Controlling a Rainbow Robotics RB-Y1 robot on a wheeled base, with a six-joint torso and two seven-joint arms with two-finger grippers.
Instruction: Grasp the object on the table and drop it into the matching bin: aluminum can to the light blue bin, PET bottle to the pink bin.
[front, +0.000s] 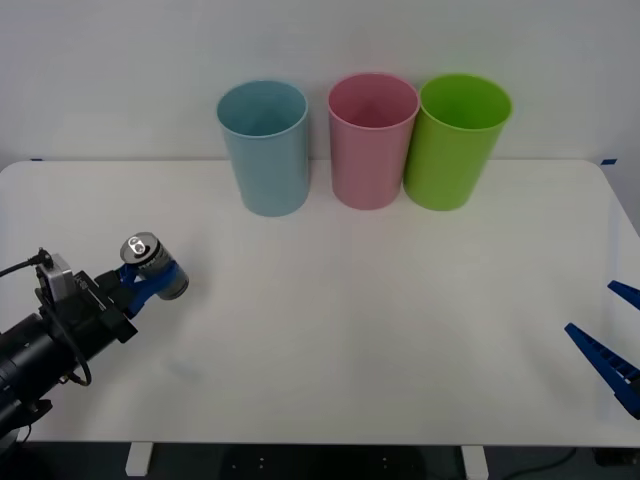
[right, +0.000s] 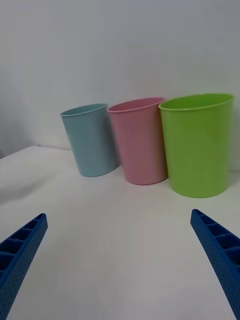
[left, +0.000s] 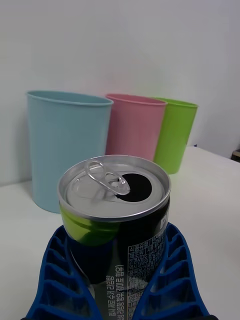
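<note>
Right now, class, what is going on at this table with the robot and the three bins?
The robot's left hand is closed around a small drink can at the left side of the white table. The can's top is open, and it has not been dropped yet. The light blue bin, where cans belong, stands at the back beside a pink bin and a green bin. The right hand waits open at the right edge.

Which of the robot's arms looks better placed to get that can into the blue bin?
Left. The left gripper is shut on the aluminum can, on the light blue bin's side. The right gripper sits open at the table's far right edge.
</note>
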